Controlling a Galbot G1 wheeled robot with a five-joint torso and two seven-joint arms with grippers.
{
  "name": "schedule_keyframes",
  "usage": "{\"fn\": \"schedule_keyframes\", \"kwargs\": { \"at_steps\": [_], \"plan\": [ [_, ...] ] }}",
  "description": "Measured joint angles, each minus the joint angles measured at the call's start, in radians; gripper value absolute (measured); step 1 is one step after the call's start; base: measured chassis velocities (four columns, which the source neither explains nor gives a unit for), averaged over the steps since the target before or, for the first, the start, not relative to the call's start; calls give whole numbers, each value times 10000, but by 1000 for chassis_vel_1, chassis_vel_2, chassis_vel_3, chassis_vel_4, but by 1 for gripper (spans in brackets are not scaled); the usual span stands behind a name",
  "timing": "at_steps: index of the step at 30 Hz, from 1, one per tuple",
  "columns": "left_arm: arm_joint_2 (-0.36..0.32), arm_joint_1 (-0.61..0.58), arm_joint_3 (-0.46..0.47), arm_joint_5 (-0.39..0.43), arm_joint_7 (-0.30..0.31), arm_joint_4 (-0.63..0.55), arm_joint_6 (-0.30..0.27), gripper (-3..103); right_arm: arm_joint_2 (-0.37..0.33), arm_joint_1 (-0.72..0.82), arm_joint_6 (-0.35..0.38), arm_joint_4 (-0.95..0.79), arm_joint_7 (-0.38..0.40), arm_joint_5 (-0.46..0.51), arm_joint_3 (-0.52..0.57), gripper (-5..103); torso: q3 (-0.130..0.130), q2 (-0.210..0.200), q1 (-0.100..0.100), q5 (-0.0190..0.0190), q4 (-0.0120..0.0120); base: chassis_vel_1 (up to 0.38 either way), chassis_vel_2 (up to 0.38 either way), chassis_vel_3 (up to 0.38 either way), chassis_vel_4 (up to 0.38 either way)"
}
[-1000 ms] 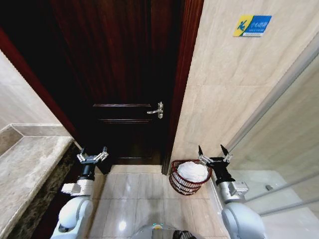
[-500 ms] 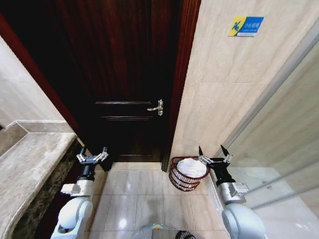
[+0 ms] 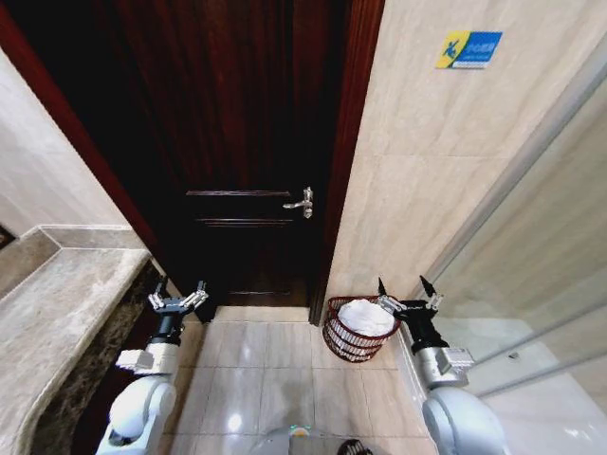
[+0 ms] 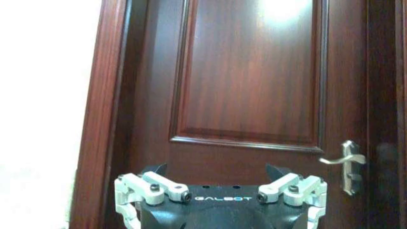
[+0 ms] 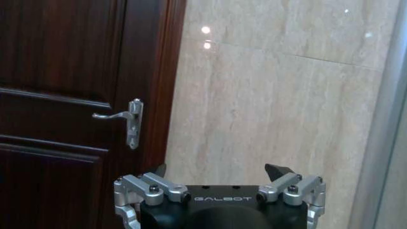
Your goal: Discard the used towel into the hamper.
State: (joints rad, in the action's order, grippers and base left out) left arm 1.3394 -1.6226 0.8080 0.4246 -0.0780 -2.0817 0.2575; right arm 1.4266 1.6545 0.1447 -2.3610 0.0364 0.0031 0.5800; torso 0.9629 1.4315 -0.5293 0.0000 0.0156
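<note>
Towel [image 3: 366,318] in hamper [image 3: 341,339], tiled floor [image 3: 261,355] by door [image 3: 247,171]; both grippers' fingers spread, empty.

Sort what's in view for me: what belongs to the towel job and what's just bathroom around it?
Job:
hamper, on the floor by the wall
white towel, already inside it
right pincer, open, beside the hamper
left pincer, open, idle

Surroundings:
wooden door
door handle
stone counter
wall sign

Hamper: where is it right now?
In the head view the hamper sits on the floor at the robot's right, against the tiled wall beside the door frame, white towel inside, the open right gripper just beside it.
</note>
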Motion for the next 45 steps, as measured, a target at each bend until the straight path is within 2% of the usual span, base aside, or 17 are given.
{"fn": "schedule_keyframes", "kwargs": {
  "at_steps": [20,45],
  "plan": [
    [-13,58,-24,29,9,56,108,100,-4,16,24,-67,-27,-36,-32,100,-1,-2,1,0,2,0,0,0,0],
    [6,-35,9,-206,-55,64,101,100,38,249,-87,-105,-24,-51,55,100,-3,-2,4,0,0,62,-62,-66,66]
  ]
}}
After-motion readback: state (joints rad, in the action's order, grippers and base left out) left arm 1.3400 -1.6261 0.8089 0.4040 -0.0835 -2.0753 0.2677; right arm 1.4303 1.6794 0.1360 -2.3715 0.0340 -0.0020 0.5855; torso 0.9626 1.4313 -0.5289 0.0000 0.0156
